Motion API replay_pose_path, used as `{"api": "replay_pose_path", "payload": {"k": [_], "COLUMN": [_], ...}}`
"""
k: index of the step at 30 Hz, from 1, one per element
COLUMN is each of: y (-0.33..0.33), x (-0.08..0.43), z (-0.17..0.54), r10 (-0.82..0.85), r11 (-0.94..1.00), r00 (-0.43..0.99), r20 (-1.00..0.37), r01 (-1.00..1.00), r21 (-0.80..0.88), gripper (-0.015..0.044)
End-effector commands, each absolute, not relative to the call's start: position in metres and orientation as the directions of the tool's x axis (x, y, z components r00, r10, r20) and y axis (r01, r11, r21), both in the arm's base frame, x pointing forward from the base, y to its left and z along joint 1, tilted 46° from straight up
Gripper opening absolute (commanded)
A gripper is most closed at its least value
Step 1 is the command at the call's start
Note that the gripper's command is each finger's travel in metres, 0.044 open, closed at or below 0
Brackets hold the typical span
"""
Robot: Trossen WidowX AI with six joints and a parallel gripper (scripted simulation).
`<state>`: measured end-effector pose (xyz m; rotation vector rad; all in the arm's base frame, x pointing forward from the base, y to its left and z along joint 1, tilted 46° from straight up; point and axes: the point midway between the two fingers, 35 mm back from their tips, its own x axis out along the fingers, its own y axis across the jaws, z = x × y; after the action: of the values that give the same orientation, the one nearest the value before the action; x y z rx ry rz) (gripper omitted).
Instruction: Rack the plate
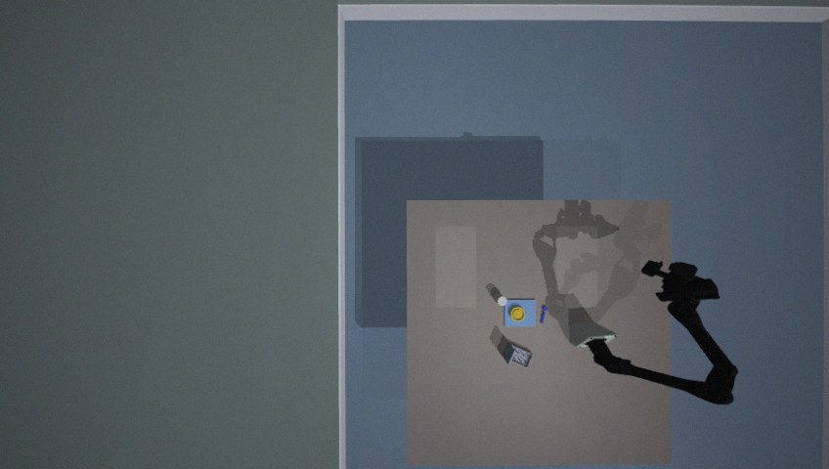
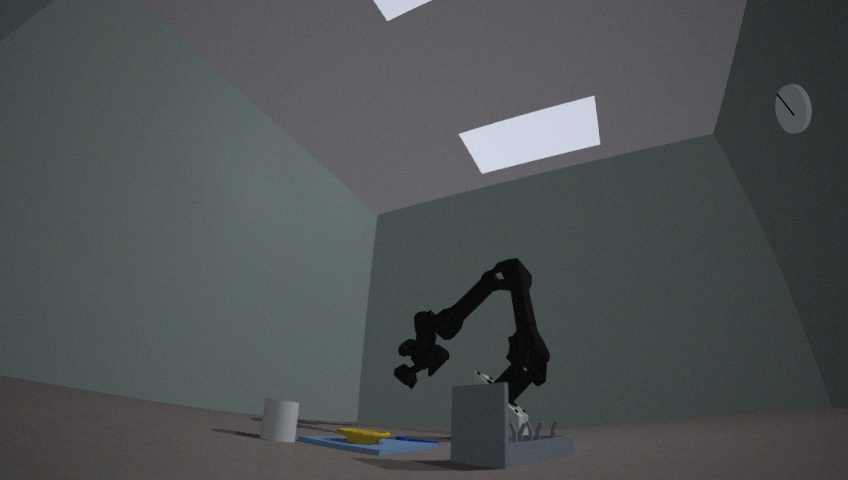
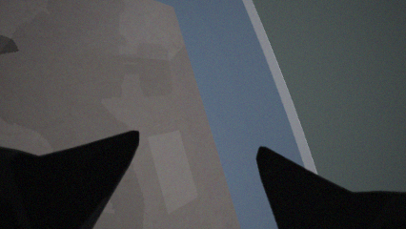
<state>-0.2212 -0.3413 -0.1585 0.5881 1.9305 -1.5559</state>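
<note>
Nothing of the task looked done. The jaws hung wide apart and held nothing, raised above the table (image 1: 523, 418). The yellow plate (image 1: 517, 314) lay flat on a blue mat (image 2: 333, 441), well apart from the jaws and lower. Nearer below them, the dish rack (image 2: 538, 444) showed no plate between its rails. All 3 steps remained: grasp, slot, retreat. Beyond the mat, a white cup (image 2: 279, 419) hid its inside.

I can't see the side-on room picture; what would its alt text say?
A black robot arm bends over a table, its open gripper hanging in the air and holding nothing. Below sit a grey dish rack, a yellow plate on a blue mat and a white cylinder.
</note>
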Motion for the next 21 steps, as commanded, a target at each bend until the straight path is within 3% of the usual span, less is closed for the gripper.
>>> {"api": "replay_pose_path", "payload": {"k": [1, 6, 21], "y": [-0.342, -0.356, -0.398], "x": [-0.221, -0.196, -0.056], "z": [-0.159, -0.161, -0.162], "r10": [-0.023, -0.060, -0.153], "r11": [0.223, 0.297, 0.658], "r00": [-0.731, -0.690, -0.452], "r20": [-0.682, -0.722, -0.879], "r01": [0.662, 0.678, 0.617], "r21": [-0.716, -0.672, -0.432], "gripper": [0.0400, 0.0400, 0.0400]}}
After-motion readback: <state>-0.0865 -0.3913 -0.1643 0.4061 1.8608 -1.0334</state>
